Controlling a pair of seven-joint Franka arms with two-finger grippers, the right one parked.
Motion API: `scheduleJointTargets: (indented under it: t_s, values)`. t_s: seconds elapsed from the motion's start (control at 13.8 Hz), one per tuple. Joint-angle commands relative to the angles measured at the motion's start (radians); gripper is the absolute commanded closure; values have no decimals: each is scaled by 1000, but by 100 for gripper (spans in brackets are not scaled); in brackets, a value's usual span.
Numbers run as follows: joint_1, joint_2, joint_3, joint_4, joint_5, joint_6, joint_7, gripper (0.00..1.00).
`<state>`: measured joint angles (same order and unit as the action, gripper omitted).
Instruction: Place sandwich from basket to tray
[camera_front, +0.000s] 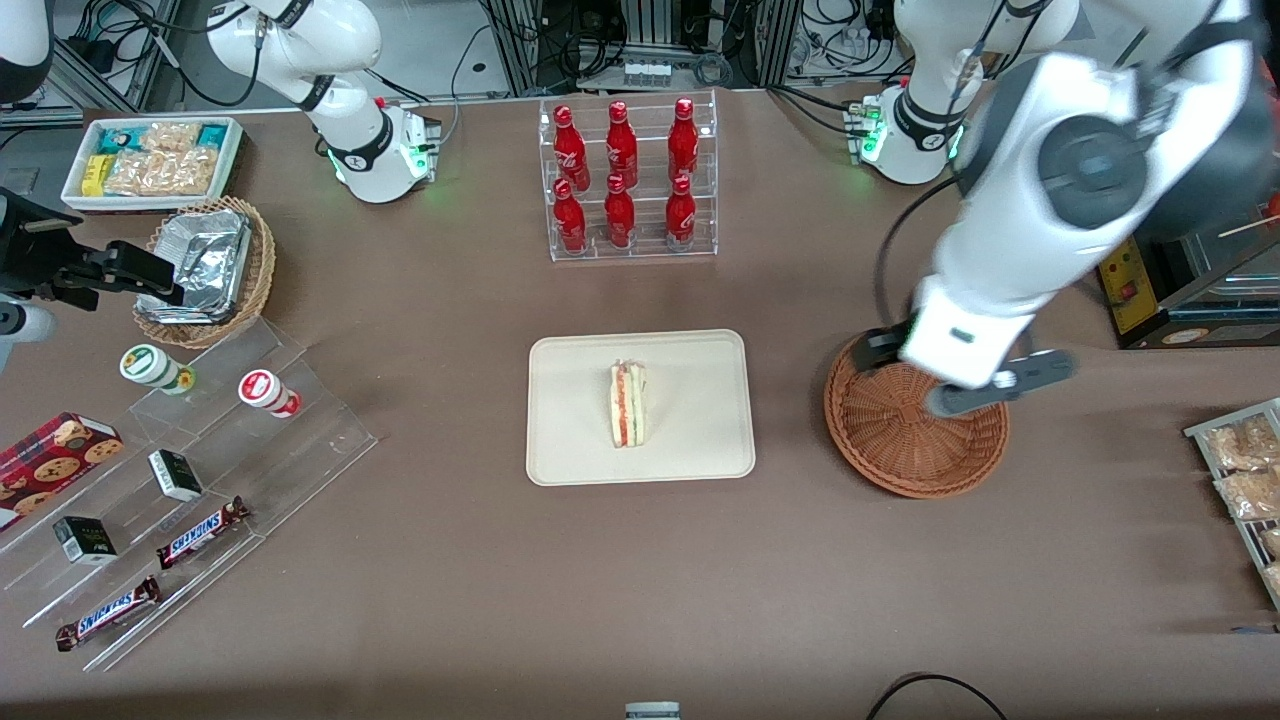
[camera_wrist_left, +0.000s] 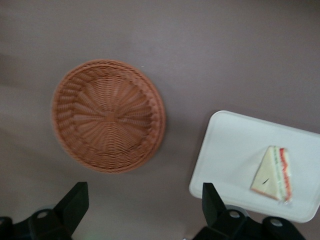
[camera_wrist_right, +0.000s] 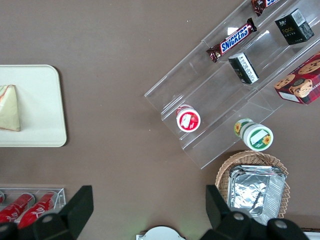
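Observation:
The sandwich (camera_front: 628, 404), a white wedge with red and green filling, lies in the middle of the cream tray (camera_front: 580, 440). The round wicker basket (camera_front: 900, 440) stands beside the tray, toward the working arm's end of the table, with nothing in it. My gripper (camera_front: 940, 380) hangs above the basket, open, with nothing between its fingers. The left wrist view shows the bare basket (camera_wrist_left: 107, 115), the tray (camera_wrist_left: 225, 150) and the sandwich (camera_wrist_left: 274, 173) well below the gripper (camera_wrist_left: 144, 197). The right wrist view catches the tray's end (camera_wrist_right: 40, 100) and part of the sandwich (camera_wrist_right: 9, 107).
A clear rack of red bottles (camera_front: 625, 180) stands farther from the camera than the tray. Toward the parked arm's end are stepped acrylic shelves with snacks (camera_front: 200, 470), a wicker basket of foil trays (camera_front: 210, 270) and a white bin of packets (camera_front: 150, 160). A rack of snack bags (camera_front: 1240, 470) sits at the working arm's end.

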<state>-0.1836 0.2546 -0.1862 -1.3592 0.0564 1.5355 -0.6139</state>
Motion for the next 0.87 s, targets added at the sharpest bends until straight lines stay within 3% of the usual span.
scheduleJointTargets:
  t_s: [0.0,0.22,0.44,0.8]
  values:
    - [47,-104,-12,-73,-1,-60,133,0]
    - [91,-210,-10,-193,-1,-63,222,0]
    - [151,-254,-7,-222,-19,-75,374,0]
    - [118,-299,149,-218,-43,-97,526,0]
